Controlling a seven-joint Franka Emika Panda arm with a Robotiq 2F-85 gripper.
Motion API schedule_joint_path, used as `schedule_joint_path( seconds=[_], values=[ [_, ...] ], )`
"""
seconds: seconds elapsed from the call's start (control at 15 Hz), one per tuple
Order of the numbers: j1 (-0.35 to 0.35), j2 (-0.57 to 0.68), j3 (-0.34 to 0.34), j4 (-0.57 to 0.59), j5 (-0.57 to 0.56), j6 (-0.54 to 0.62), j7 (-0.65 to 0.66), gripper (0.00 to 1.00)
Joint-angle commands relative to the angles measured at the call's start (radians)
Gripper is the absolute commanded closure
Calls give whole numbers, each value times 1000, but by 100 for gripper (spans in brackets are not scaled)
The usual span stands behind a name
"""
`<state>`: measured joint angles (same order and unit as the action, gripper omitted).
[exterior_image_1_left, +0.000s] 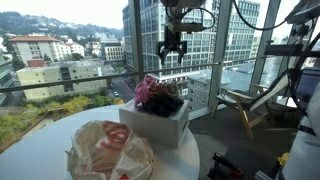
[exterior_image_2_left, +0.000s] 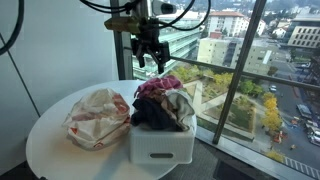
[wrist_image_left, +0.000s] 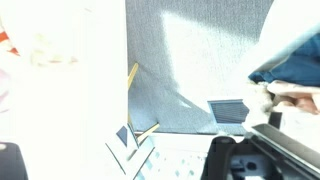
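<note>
Crumpled up at the near edge of the round white tabletop (exterior_image_1_left: 40, 150) sits a white and red bag (exterior_image_1_left: 110, 152) in an exterior view. Just behind it, at the edge by the window (exterior_image_1_left: 80, 40), stands a white box (exterior_image_1_left: 155, 122). A heap of pink, dark and white clothes (exterior_image_1_left: 158, 97) fills the box to the top. The end effector (exterior_image_1_left: 172, 52) hangs above the clothes and is well apart from them. Its fingers point down, spread apart, with nothing between them.

Seen from the side in an exterior view, the box (exterior_image_2_left: 160, 142) is near the front edge and the bag (exterior_image_2_left: 98, 118) is just beside it. The end effector (exterior_image_2_left: 150, 58) hangs over the far side of the heap, fingers apart.

The wrist view is blurry. It shows gray floor (wrist_image_left: 190, 60) and a bit of dark blue cloth (wrist_image_left: 295, 65) at the side.
</note>
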<state>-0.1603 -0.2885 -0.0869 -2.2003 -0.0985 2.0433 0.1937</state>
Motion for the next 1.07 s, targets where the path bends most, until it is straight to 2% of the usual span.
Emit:
schedule_joint_path(
  seconds=[0.0,0.47,1.0],
  values=[
    [9,225,-11,198,19,50,11,0],
    [52,438,3,375,66,61,5,0],
    [62,570,4,432,91,73,-10,0]
  ],
)
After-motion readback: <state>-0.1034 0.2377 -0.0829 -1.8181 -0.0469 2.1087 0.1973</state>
